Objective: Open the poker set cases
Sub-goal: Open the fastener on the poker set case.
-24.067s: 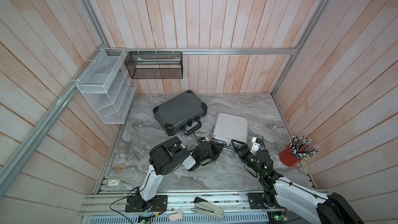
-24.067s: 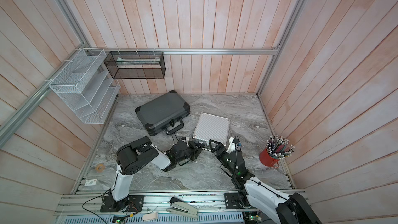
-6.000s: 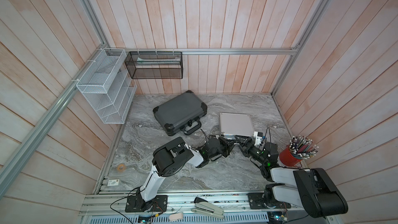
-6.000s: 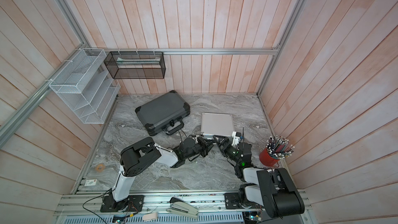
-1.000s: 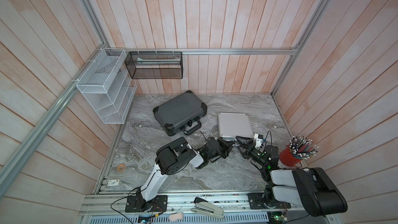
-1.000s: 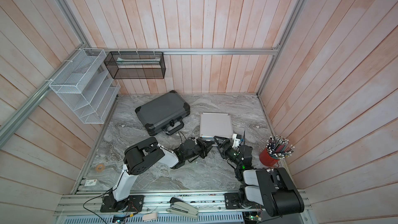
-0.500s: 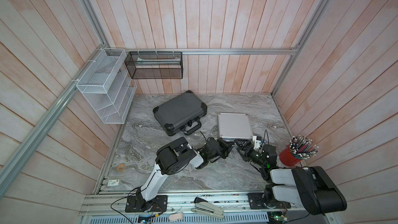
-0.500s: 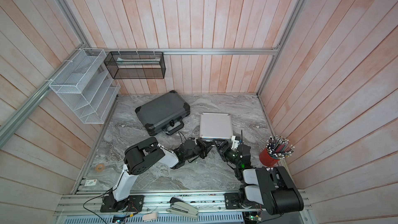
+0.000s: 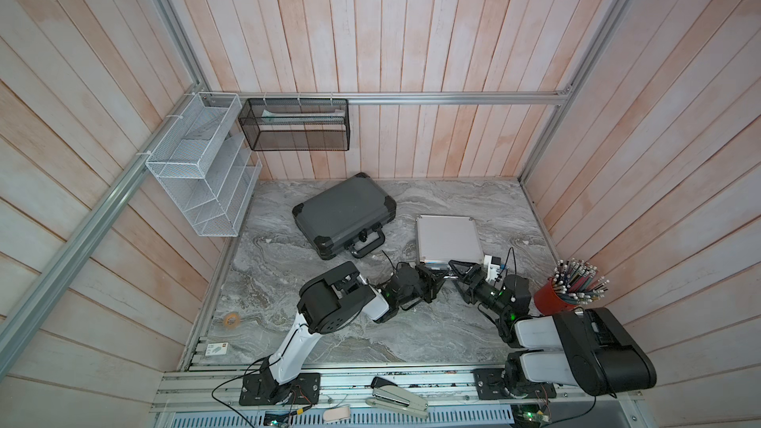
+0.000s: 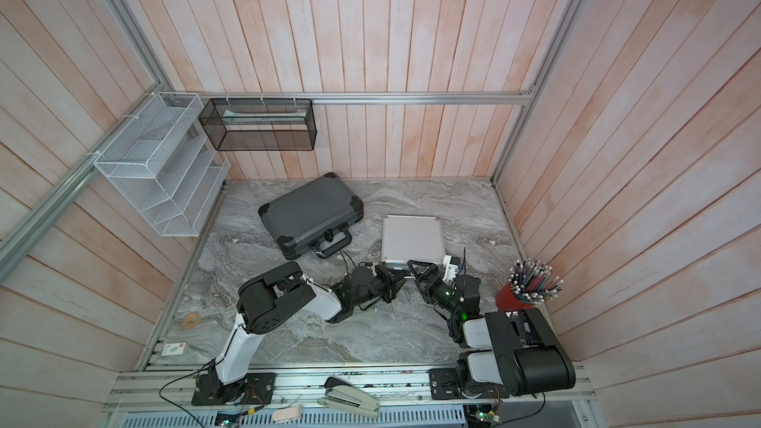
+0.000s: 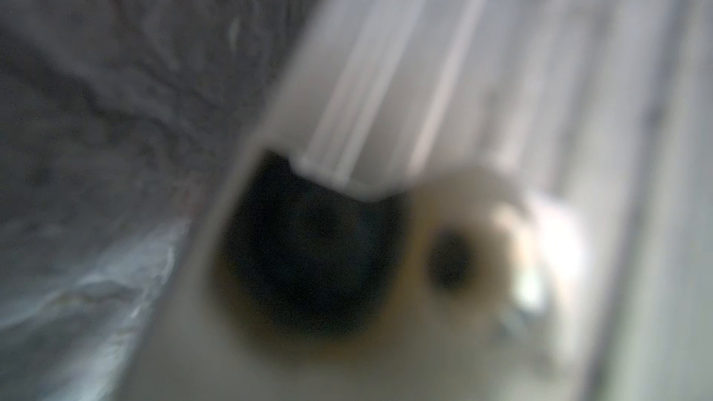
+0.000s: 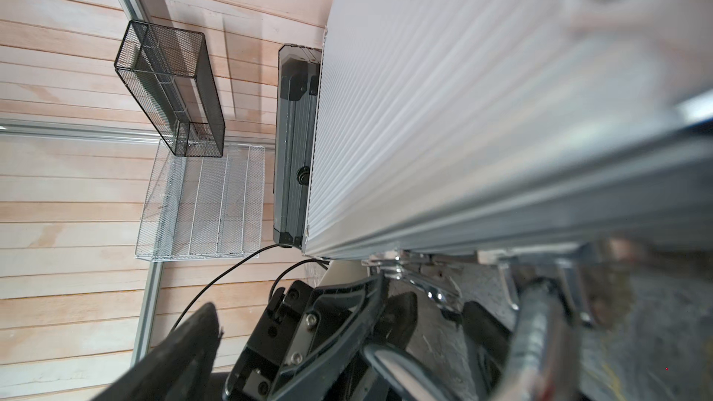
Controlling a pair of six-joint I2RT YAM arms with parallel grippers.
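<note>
Silver case [image 9: 448, 238] shut; at front edge, left pincer [image 9: 435, 280] closed, right pincer [image 9: 457, 271] open.

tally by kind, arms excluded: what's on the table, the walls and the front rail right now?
Cases: 2, the dark grey case and the silver case
Wall mesh holders: 2, the white rack and the black basket
Pencil cup: 1
Tape roll: 1
Stapler: 1
Small white box: 1
Pale pink block: 1
Total: 9
</note>
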